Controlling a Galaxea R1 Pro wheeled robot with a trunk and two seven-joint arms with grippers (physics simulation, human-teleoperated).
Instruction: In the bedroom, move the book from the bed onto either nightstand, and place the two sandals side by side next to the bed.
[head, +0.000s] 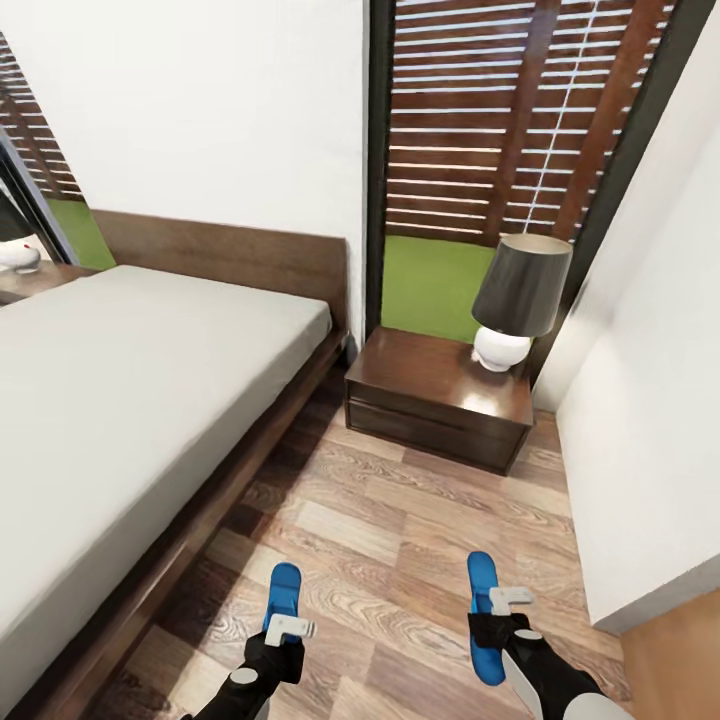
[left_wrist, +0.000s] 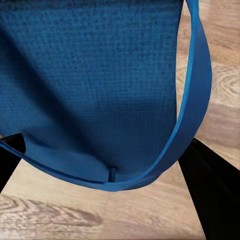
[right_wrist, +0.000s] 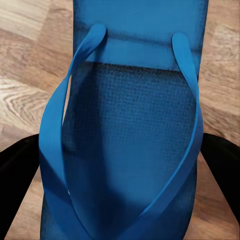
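Note:
Two bright blue sandals sit low in the head view over the wood floor. My left gripper (head: 284, 630) is shut on the left sandal (head: 284, 586), close to the bed's side rail. My right gripper (head: 508, 606) is shut on the right sandal (head: 482, 580). In the left wrist view the sandal's sole and strap (left_wrist: 100, 85) lie between black fingers (left_wrist: 215, 190). The right wrist view has the other sandal (right_wrist: 135, 130) between its fingers (right_wrist: 17, 170). The bed (head: 120, 380) with grey mattress spans the left. A nightstand (head: 440, 395) stands beside it. The book is out of view.
A lamp with dark shade and white base (head: 520, 300) stands on the nightstand's right part. A second nightstand (head: 35, 280) shows at far left behind the bed. A white wall (head: 650, 420) closes the right side. Plank floor (head: 400, 540) lies between bed and wall.

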